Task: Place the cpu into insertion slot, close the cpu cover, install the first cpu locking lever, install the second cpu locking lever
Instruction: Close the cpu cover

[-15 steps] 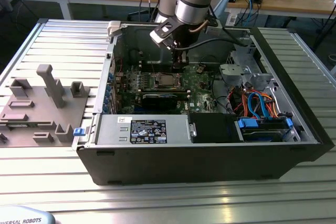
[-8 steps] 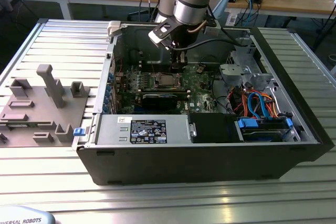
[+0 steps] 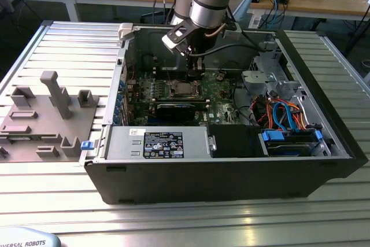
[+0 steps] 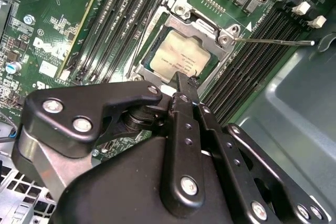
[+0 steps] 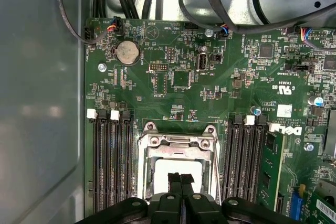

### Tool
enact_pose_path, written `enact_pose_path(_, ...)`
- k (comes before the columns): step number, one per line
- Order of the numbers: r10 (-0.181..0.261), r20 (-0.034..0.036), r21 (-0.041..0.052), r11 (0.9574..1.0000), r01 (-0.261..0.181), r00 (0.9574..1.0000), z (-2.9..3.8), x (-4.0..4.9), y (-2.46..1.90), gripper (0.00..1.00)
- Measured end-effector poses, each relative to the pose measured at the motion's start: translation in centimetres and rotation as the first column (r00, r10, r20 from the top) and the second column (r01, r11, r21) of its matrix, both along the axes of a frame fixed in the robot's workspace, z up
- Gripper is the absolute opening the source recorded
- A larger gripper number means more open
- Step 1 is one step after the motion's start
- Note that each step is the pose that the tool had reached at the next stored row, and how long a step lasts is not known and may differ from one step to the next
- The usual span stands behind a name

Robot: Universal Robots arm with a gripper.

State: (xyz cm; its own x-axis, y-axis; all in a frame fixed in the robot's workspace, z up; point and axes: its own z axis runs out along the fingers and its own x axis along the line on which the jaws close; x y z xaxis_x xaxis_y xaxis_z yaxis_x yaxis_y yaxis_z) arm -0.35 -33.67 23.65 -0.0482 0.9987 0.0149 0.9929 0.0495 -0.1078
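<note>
Exterior view, its left to its right: grey part holders (image 3: 52,114) sit on the ribbed surface (image 3: 58,39). The open computer case (image 3: 231,177) takes the middle. The arm drops into it over the green circuit board (image 3: 222,93), with drive cables (image 3: 283,114) beyond.

Note for you: the cpu (image 4: 178,56) lies flat in the insertion slot (image 4: 181,8), near the middle of the board. The cpu cover (image 5: 177,140) looks folded down around it, and the chip shows through its window.

The gripper (image 5: 181,179) is clenched, its 2 fingertips pressed together with nothing between them. It hangs over 1 edge of the cpu; you cannot tell whether it touches.

Key relation: 1 locking lever (image 4: 273,40), a thin rod, starts at a corner of the cover. It runs out across the memory slots (image 4: 252,61) toward the case wall, long axis pointing away from the slot. It lies to one side of the gripper, apart from the fingertips. You cannot tell whether the other lever is latched.
</note>
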Motion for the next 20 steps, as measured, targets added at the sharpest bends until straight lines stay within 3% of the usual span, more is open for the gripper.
enact_pose_path(20, 0.000, 0.0000, 0.0000, 1.0000, 0.000, 1.0000, -0.39, -0.47, 0.00, 0.11)
